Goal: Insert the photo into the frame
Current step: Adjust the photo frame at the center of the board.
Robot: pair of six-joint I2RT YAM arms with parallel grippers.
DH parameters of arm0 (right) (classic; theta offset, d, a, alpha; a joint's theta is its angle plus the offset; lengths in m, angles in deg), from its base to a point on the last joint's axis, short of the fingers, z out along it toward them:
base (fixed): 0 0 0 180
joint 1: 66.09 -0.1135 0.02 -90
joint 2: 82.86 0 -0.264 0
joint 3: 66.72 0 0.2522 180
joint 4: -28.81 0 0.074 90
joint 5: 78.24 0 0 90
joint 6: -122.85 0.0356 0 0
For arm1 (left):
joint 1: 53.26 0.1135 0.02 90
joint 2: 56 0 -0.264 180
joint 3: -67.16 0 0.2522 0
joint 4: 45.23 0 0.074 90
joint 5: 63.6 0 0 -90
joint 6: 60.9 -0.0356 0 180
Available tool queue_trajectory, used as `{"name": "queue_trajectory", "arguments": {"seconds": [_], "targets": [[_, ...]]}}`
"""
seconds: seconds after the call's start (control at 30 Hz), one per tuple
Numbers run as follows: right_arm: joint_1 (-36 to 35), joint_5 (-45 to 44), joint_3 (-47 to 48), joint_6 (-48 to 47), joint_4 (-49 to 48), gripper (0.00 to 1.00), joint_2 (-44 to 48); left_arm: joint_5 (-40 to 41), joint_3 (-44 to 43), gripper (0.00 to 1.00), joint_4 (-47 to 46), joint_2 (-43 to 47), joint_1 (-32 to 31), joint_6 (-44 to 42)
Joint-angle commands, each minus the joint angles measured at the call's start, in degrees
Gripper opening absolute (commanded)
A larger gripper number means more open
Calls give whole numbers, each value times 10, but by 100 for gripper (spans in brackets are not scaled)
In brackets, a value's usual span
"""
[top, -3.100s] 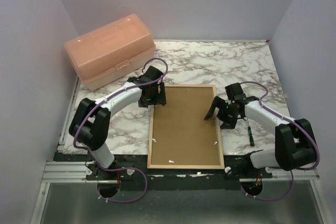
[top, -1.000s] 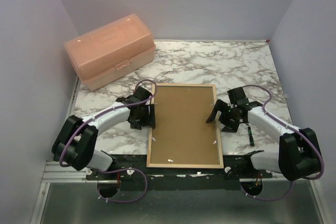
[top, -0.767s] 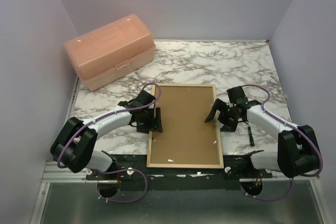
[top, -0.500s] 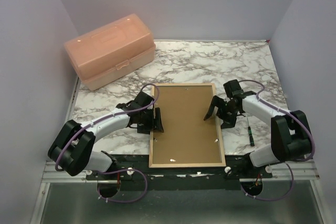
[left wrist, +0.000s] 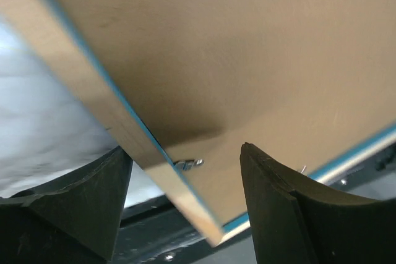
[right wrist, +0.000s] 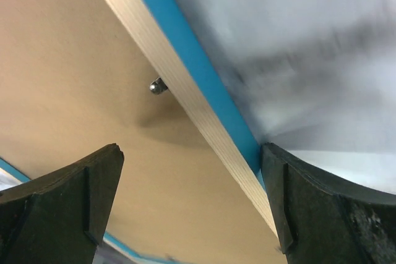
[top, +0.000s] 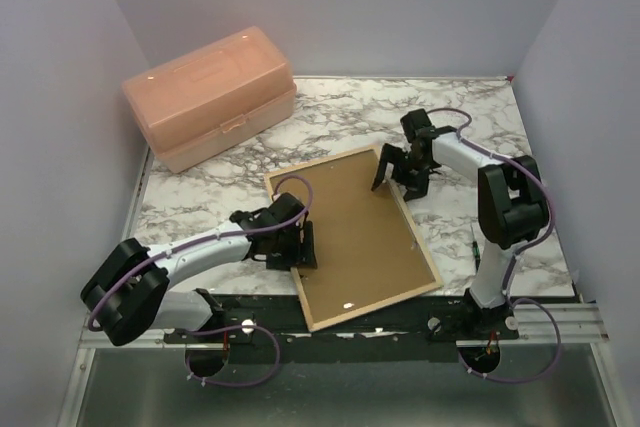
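Observation:
The frame (top: 322,162) lies wood face up and skewed on the marble table, with a brown backing board (top: 355,232) filling it. The photo is hidden. My left gripper (top: 300,244) is open and straddles the frame's left rail (left wrist: 77,81) near a metal tab (left wrist: 189,164). Its left finger touches the wood. My right gripper (top: 395,175) is open across the far right rail (right wrist: 179,85). Its right finger (right wrist: 328,208) touches the blue edge. The board also shows in both wrist views (left wrist: 247,47) (right wrist: 74,91).
A translucent pink toolbox (top: 210,97) stands at the back left. A small dark screwdriver (top: 473,245) lies at the right beside the right arm. Grey walls close in the left, back and right sides. The frame's near corner reaches the black front rail (top: 400,322).
The frame has swung counterclockwise: its far end moved left, its near end right. The right gripper moved farther and left with the rail. The left gripper moved nearer along the left rail.

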Motion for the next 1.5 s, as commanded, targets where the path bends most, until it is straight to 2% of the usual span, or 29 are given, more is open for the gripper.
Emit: {"name": "queue_trajectory", "arguments": {"seconds": [0.0, 0.3, 0.37, 0.5, 0.6, 0.67, 0.83, 0.9, 1.0, 1.13, 1.27, 1.47], "targets": [[-47, 85, 96, 13, -114, 99, -49, -150, -12, 69, -107, 15, -59, 96], [-68, 96, 202, 15, -97, 99, -104, -128, -47, 69, -83, 42, -58, 99], [-68, 62, 228, 4, -68, 100, -109, -133, -52, 69, -86, 37, -58, 98], [-68, -70, 234, 1, -13, 100, -88, -117, -55, 70, -61, 42, -58, 79], [-65, -129, 183, 6, -8, 100, -36, -106, -51, 70, -51, 55, -54, 63], [-65, -137, 132, 15, -13, 100, 9, -109, -44, 70, -60, 65, -47, 54], [-65, -165, -32, 48, -15, 100, 159, -150, -13, 71, -125, 99, -14, 37], [-64, -180, -90, 65, 8, 100, 218, -180, 2, 76, -154, 112, 13, 40], [-64, -177, -174, 86, 30, 99, 293, -217, 28, 80, -191, 134, 59, 42], [-66, -121, -275, 114, 17, 95, 375, -235, 44, 82, -199, 166, 119, 36], [-66, -105, -328, 126, -6, 90, 384, -243, 42, 83, -176, 184, 169, 21], [-72, -96, -368, 128, -61, 78, 332, -232, 39, 83, -159, 196, 185, 17]]}}
